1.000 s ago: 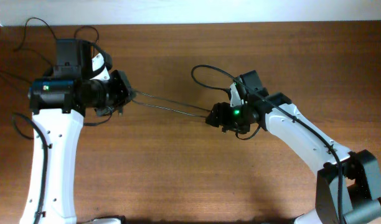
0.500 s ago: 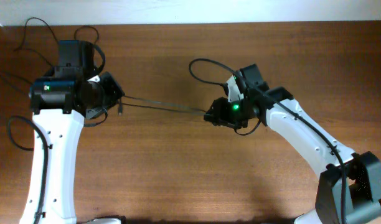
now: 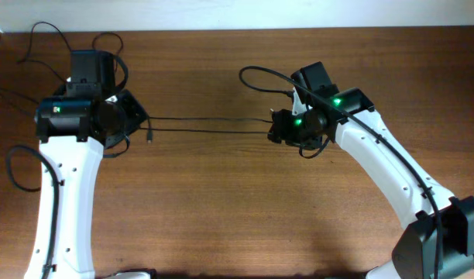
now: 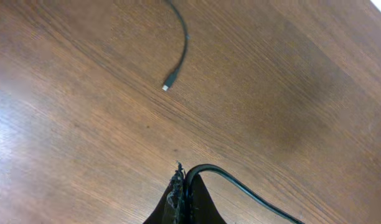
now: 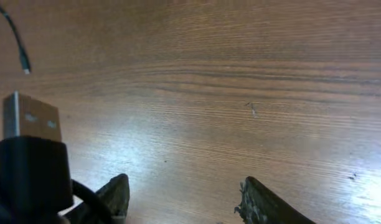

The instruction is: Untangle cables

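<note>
Thin black cables (image 3: 206, 122) stretch taut and level between my two grippers above the wooden table (image 3: 221, 209). My left gripper (image 3: 138, 120) is shut on one black cord (image 4: 240, 185), which arcs out of the closed jaws (image 4: 181, 180) to the lower right. A loose end with a small plug (image 4: 169, 83) hangs below it and also shows in the overhead view (image 3: 149, 138). My right gripper (image 3: 274, 128) has its jaws (image 5: 184, 193) apart with nothing between them. A cord loops around its left finger, beside a USB plug (image 5: 30, 121).
A thicker black arm cable (image 3: 256, 74) loops up behind the right arm. More arm cables (image 3: 43, 31) lie at the far left edge. Another small plug end (image 5: 25, 68) shows at the top left of the right wrist view.
The right gripper moved up and to the right, and the left gripper shifted slightly left. The cables went from a downward slope to a level, taut line.
</note>
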Controlling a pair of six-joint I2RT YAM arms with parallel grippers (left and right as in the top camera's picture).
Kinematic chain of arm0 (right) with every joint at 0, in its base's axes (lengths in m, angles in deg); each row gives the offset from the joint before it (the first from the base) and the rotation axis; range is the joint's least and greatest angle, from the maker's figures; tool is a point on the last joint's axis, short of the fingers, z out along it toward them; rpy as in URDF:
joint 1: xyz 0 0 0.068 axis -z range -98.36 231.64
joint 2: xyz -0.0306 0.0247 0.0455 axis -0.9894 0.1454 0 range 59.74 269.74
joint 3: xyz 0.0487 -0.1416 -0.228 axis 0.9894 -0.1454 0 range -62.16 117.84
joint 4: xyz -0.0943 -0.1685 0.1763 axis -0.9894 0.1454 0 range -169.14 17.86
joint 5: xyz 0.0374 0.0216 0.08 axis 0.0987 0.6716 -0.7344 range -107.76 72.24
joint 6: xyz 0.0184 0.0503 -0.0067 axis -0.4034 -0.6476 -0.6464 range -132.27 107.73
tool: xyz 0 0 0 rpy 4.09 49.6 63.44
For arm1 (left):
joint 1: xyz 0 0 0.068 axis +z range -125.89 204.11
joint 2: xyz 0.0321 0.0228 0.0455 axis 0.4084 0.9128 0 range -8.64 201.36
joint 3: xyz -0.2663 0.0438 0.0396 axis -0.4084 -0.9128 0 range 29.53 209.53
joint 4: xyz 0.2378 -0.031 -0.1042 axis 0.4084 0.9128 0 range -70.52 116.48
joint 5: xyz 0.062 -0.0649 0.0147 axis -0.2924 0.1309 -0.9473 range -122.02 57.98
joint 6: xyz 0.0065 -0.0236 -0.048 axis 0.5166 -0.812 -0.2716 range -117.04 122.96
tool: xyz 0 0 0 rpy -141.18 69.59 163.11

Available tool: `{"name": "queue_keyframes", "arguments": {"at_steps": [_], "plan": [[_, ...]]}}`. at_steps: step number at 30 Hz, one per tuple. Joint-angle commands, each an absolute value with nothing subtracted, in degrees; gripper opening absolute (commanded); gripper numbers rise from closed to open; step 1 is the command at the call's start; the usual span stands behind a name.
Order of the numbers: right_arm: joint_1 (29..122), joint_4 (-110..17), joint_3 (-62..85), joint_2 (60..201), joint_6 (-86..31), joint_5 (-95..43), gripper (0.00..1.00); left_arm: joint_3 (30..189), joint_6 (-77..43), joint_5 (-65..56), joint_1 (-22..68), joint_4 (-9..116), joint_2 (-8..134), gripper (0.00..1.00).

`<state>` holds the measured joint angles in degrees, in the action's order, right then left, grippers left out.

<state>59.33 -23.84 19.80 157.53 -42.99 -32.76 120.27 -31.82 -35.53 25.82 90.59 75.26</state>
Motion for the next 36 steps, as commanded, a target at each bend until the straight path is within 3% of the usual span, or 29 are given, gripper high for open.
{"name": "queue_keyframes", "arguments": {"at_steps": [1, 3, 6, 7, 12, 14, 18, 22, 24, 28, 32, 36], "plan": [[61.91, -21.47, 19.66, 157.82, -42.73, -20.24, 0.66, 121.52, -31.15, -48.80, 28.40, 90.96, 74.28, 0.00], [61.91, -21.37, 19.69, 157.82, -42.56, -22.99, 0.76, 121.52, -31.43, -48.82, 28.40, 90.92, 74.28, 0.00], [61.91, -25.63, 20.21, 157.82, -33.16, -38.03, 0.86, 121.52, -31.80, -48.77, 28.40, 90.94, 74.28, 0.00], [62.02, -25.96, 20.78, 157.82, -33.24, -37.96, 0.91, 121.52, -31.80, -49.15, 28.40, 90.94, 74.28, 0.00], [66.57, -21.69, 24.21, 157.82, -40.22, -31.82, 0.99, 121.52, -33.22, -51.92, 28.40, 91.01, 74.28, 0.00], [69.17, -24.01, 26.09, 157.82, -28.02, -53.13, 0.99, 121.52, -33.24, -47.29, 28.40, 90.62, 74.28, 0.00], [74.33, -27.59, 27.23, 157.82, -28.06, -69.98, 0.99, 121.52, -24.57, -31.29, 28.40, 88.12, 74.28, 0.00], [76.10, -22.24, 27.23, 157.82, -35.30, -42.99, 0.99, 121.52, -22.60, -31.70, 28.40, 87.45, 74.28, 0.00], [76.10, -21.74, 27.23, 157.82, -35.23, -45.79, 0.98, 121.52, -23.32, -31.53, 28.38, 87.36, 74.28, 0.00], [76.10, -31.55, 27.25, 157.82, -34.36, -72.10, 0.98, 121.52, -21.42, -23.81, 28.12, 87.23, 74.28, 0.00], [75.55, -31.00, 27.45, 157.82, -41.81, -50.53, 0.98, 121.52, -10.01, -7.66, 27.37, 86.53, 74.28, 0.00], [75.62, -34.50, 27.45, 157.82, -49.11, -48.80, 0.98, 121.52, -0.17, 2.87, 24.73, 86.40, 74.28, 0.00]]}}
